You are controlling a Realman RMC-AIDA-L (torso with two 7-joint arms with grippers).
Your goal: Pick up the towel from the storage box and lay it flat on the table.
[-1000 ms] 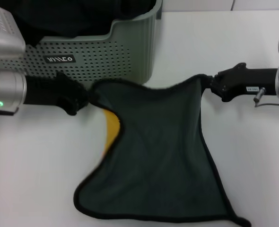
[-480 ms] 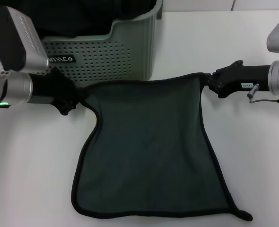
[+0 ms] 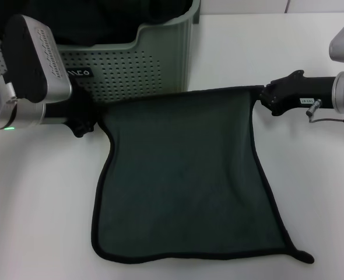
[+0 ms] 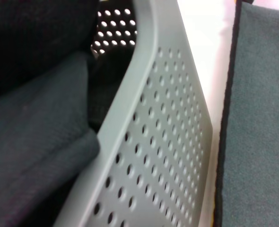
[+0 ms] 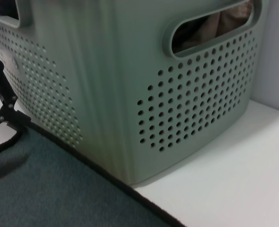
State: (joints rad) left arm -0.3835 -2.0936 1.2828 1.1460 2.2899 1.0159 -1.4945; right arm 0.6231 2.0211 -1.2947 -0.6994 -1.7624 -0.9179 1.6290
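Two claws — left claw (image 3: 89,123), right claw (image 3: 264,97) — clamp the towel's (image 3: 183,175) far corners.

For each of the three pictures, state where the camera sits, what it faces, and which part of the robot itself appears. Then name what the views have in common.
Head view: above, looking down on the table; towel stretched between left pincer and right pincer.
Left wrist view: close to the storage box wall, towel edge beside; no robot parts.
Right wrist view: low, facing the box's corner; the left pincer shows far off.
Shared: box and towel in all three.
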